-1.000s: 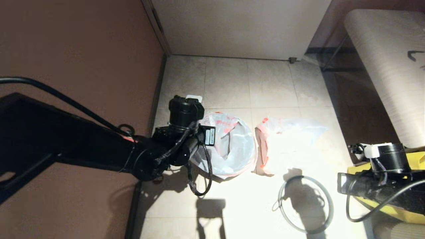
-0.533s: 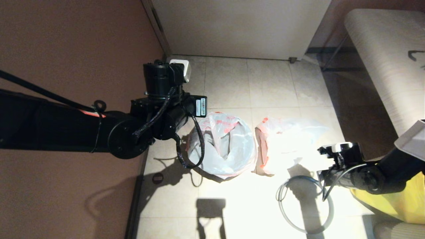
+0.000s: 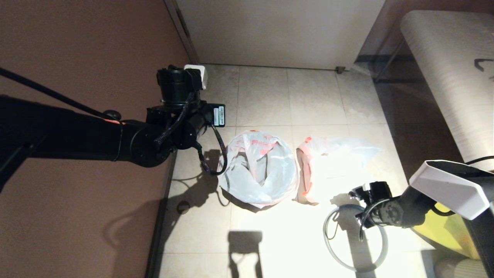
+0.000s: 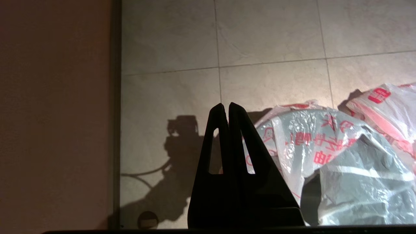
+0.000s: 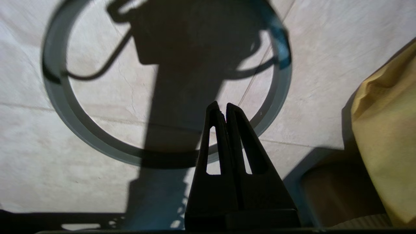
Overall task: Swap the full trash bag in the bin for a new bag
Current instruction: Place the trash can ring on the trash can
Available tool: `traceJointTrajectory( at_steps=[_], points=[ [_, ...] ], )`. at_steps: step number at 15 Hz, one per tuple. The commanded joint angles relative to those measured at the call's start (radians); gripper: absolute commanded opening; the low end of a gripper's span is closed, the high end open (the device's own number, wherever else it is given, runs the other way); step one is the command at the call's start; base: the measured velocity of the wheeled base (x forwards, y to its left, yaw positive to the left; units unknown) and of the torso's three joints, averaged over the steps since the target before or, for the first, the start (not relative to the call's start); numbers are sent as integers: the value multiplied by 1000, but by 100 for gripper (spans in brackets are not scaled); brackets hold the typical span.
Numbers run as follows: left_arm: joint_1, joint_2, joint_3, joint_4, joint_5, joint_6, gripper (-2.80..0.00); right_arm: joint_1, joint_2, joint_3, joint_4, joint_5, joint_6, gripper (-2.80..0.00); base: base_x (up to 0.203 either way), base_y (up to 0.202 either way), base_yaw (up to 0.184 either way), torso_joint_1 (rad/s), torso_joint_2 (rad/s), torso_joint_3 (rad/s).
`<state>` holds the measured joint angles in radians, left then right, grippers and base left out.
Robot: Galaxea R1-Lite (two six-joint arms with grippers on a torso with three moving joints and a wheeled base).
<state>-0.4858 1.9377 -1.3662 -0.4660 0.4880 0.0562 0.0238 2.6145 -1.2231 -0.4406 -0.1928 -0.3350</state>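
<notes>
1. The new bag (image 3: 258, 172) already lines the bin; the grey hoop (image 3: 356, 237) lies near it on the floor.
2. Your right end effector (image 5: 221, 107), clenched and empty, hangs over the hoop: part it, then straddle the band.
3. Your left end effector (image 4: 226, 107), clenched, idles beside the bin.

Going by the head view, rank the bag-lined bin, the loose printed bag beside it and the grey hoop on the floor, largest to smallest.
1. bin, lined with the new bag
2. loose printed bag, slightly smaller in spread
3. grey hoop

The top two are close.

place: home-like room corner | cues: tiled floor (image 3: 270, 96); brown wall (image 3: 85, 50); upholstered seat (image 3: 451, 69)
</notes>
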Motion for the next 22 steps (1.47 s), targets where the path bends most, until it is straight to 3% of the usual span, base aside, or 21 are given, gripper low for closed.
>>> traceJointTrajectory(
  at_steps=[1, 6, 7, 8, 14, 17, 18, 22],
  points=[
    [6, -16, -2, 2, 22, 2, -280, -1, 101, -72, 33, -2, -37, -280, 0, 0, 0, 0, 0, 0],
    [-7, -43, -4, -8, 70, 1, -280, -37, 211, -360, 137, 0, -64, -280, 0, 0, 0, 0, 0, 0],
    [-7, -42, -4, -8, 70, 1, -280, -51, 219, -399, 149, 2, -69, -204, 0, 0, 0, 0, 0, 0],
    [-8, -38, -4, -8, 70, 1, -280, -71, 223, -406, 151, 20, -97, 0, 0, 0, 0, 0, 0, 0],
    [-13, -24, -2, -56, 70, 1, -280, -131, 326, -567, 154, 38, -116, 0, 0, 0, 0, 0, 0, 0],
    [-14, -17, -5, -68, 70, 1, -280, -168, 374, -642, 184, 95, -130, 0, 0, 0, 0, 0, 0, 0],
    [-13, -17, -5, -72, 70, 1, -280, -172, 376, -648, 208, 101, -130, -280, 0, 0, 0, 0, 0, 0],
    [-13, -19, -7, -82, 70, 4, -280, -174, 380, -664, 215, 110, -125, -280, 0, 0, 0, 0, 0, 0]
  ],
)
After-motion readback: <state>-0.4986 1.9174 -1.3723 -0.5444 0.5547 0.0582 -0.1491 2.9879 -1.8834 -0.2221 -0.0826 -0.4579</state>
